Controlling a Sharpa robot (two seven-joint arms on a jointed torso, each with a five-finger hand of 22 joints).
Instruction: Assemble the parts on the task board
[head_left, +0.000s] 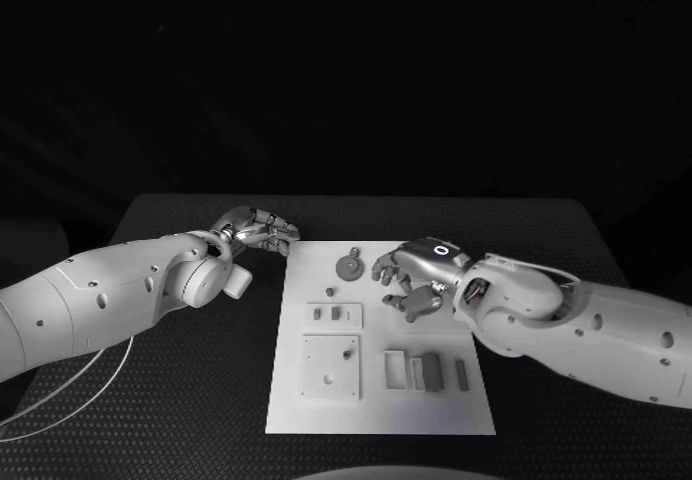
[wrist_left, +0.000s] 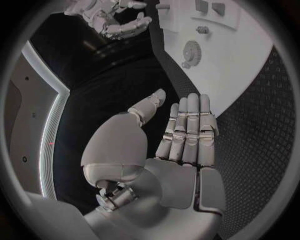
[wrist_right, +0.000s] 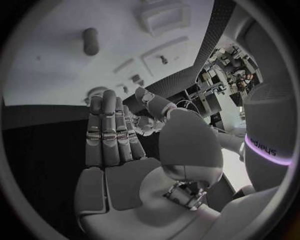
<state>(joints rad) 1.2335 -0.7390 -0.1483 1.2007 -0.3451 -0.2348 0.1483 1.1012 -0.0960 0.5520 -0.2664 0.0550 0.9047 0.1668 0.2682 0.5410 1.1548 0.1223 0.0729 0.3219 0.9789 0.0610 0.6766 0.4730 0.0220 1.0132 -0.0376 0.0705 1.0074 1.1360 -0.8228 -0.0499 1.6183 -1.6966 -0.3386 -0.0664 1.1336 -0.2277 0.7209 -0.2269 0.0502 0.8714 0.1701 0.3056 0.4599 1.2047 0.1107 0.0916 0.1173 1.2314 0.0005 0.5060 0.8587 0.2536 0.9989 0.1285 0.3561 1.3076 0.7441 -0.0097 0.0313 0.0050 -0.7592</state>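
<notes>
The white task board (head_left: 433, 420) lies in the middle of the black table. A round gear part (head_left: 351, 266) sits near its far edge, with a small peg (head_left: 330, 292) just below it. My left hand (head_left: 260, 232) hovers off the board's far left corner; in the left wrist view it (wrist_left: 184, 135) is flat, with its fingers straight and nothing in it. My right hand (head_left: 411, 280) hangs over the board's far right area, beside the gear. In the right wrist view my right hand (wrist_right: 115, 135) is also flat and empty, above the board (wrist_right: 56, 60).
On the board lie a small slotted block (head_left: 333, 315), a square plate (head_left: 330, 367) and several upright bars (head_left: 426, 370). A white cable (head_left: 58, 400) runs over the table at the left. The left wrist view shows the gear (wrist_left: 192, 50) and my right hand (wrist_left: 119, 22).
</notes>
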